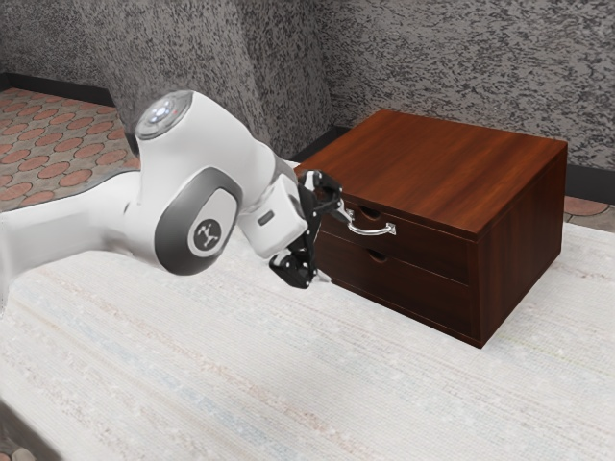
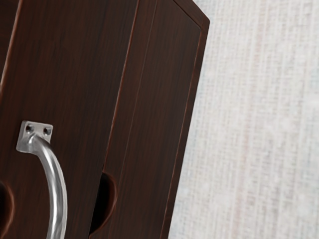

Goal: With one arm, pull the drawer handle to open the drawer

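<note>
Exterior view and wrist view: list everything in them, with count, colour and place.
cabinet: one, dark reddish-brown wood, on the table, exterior view's right
upper drawer: one, same wood, top of cabinet's front
lower drawer: one, same wood, beneath it
handle: one, silver, on the upper drawer
table: one, off-white woven, under the cabinet
wall: one, grey speckled, behind the cabinet
floor: one, reddish tiles, exterior view's upper left
arm: one, white and grey, from the exterior view's left
gripper: one, black, open, near the handle

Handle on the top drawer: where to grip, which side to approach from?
Grip the handle at mid-bar, coming straight at the drawer front, one finger above, one below. It's a horizontal bowed bar fixed at both ends, standing off the wood, leaving a gap behind.
</note>
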